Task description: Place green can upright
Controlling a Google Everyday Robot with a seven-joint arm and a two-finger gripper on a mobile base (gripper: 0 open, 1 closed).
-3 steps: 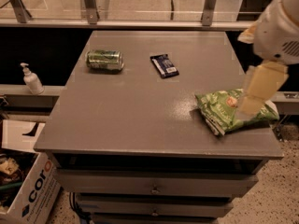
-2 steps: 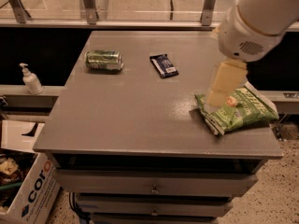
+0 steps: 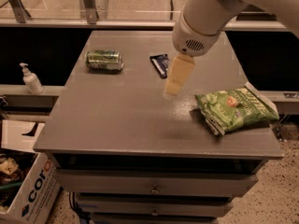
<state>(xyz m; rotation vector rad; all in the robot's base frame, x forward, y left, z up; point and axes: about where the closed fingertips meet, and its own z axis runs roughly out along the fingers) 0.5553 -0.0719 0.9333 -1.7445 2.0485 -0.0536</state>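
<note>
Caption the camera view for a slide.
Gripper hovers between the green can, lying on its side, and a green snack bag.

The gripper (image 3: 171, 90), hanging over the middle of the table (image 3: 117, 115), is showing pale cream below a white arm (image 3: 205, 13). The can (image 3: 104, 59) is gleaming green with pale markings. The table is showing plain grey. The bag (image 3: 236, 108) is showing bright green with an orange-red logo. The packet (image 3: 160, 63) is looking dark blue.
</note>
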